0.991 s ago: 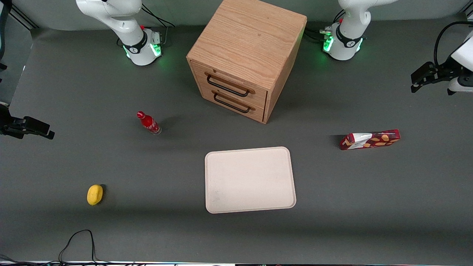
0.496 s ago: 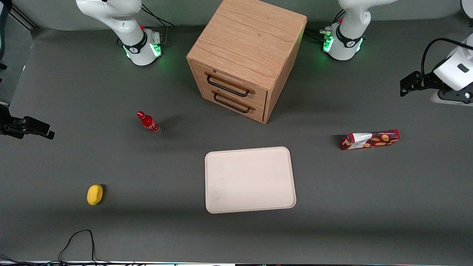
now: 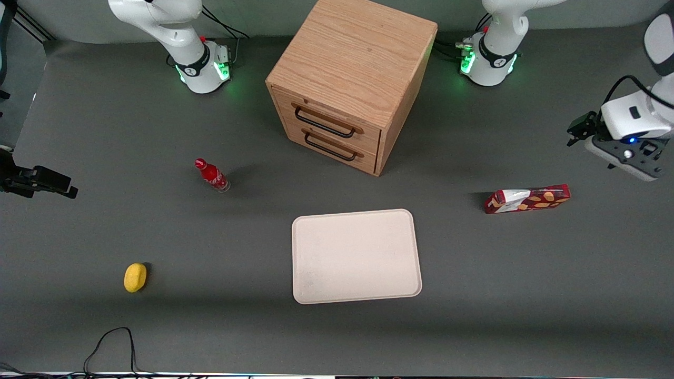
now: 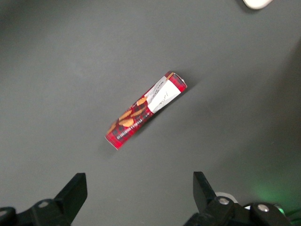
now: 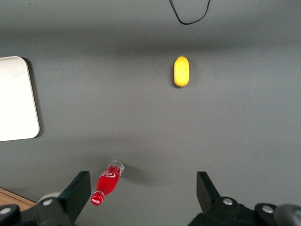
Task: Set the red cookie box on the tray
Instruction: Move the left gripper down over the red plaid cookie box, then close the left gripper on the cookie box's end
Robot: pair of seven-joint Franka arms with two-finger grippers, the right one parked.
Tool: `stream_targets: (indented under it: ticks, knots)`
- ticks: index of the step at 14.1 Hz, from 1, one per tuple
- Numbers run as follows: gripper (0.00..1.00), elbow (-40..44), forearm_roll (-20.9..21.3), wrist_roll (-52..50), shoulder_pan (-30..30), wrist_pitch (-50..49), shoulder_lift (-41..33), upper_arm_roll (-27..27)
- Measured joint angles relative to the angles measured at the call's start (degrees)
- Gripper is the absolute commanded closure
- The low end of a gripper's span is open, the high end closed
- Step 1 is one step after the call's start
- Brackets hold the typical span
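The red cookie box [image 3: 526, 199] lies flat on the grey table toward the working arm's end, white patch end facing the tray. In the left wrist view the box [image 4: 146, 109] sits on bare table some way ahead of my fingertips. The cream tray [image 3: 356, 256] rests mid-table, nearer the front camera than the cabinet, with nothing on it; one corner of the tray [image 4: 256, 4] shows in the wrist view. My left gripper [image 3: 581, 129] hangs above the table, farther from the camera than the box and apart from it. The gripper [image 4: 138, 176] is open, nothing between its fingers.
A wooden two-drawer cabinet [image 3: 353, 79] stands farther from the camera than the tray. A small red bottle [image 3: 212, 175] and a yellow lemon [image 3: 135, 277] lie toward the parked arm's end. A black cable [image 3: 113, 342] loops at the table's front edge.
My left gripper has swung from near the table's end down and closer to the cookie box, the wrist turning to point at the table. Box and tray have not moved.
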Motion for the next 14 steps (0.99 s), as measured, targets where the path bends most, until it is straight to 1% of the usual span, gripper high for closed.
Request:
stream_targets:
  ticks: [3, 5, 10, 14]
  knots:
    - [0.01, -3.55, 0.25, 14.75, 0.61, 8.39, 3.71, 0.04]
    - [0.01, -7.49, 0.28, 20.50, 0.78, 14.72, 5.55, 0.05]
    - [0.02, -18.09, 0.40, 26.82, 0.78, 30.04, 8.56, -0.13]
    - [0.02, -22.86, 0.61, 27.89, 0.77, 38.58, 10.58, -0.21]
